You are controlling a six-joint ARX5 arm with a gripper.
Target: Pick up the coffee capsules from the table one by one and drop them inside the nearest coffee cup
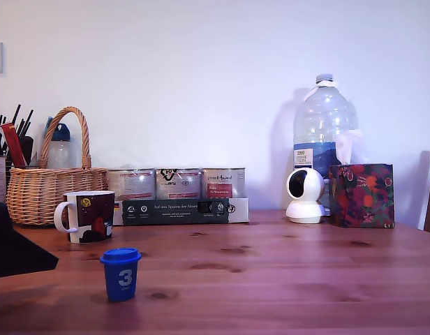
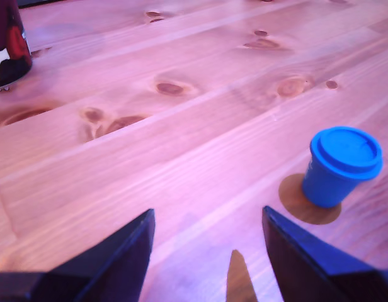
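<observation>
The approach to the first pick is judged to be in hand: the gripper (image 2: 206, 251) is held above the bare wooden table (image 1: 306, 272) with its dark, wedge-shaped fingers (image 2: 118, 258) spread wide and nothing between them, while the blue capsule (image 1: 121, 273) is left standing upright, well in front of the mug (image 1: 86, 216) and off to one side of the gap between the fingers. A sideways shift is called for next, so that the smooth, tapered plastic body is straddled below its wider lid, after which the glossy ceramic mug with its white handle is to be reached.
</observation>
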